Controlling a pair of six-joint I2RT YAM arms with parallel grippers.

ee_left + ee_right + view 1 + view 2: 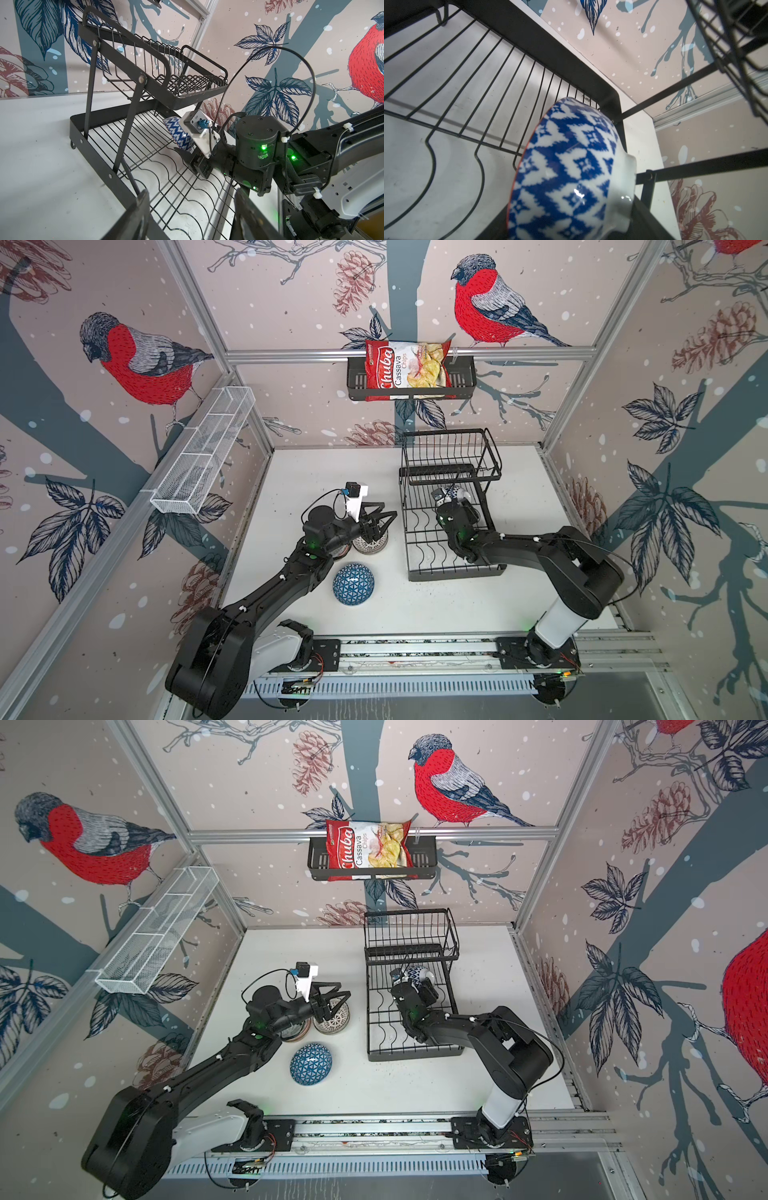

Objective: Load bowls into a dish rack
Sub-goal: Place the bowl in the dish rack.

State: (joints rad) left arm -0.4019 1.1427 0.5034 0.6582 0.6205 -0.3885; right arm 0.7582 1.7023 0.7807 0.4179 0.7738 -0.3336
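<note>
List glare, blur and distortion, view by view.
Right wrist view: small glare spots on the blue-and-white bowl. Left wrist view: left gripper blurred up close, and the green lights bloom. Both top views: the wide angle splays the frame posts outward.

Chips bag [407, 364] in black wall basket [463, 377]; white mesh tray [203, 452] on side wall.
</note>
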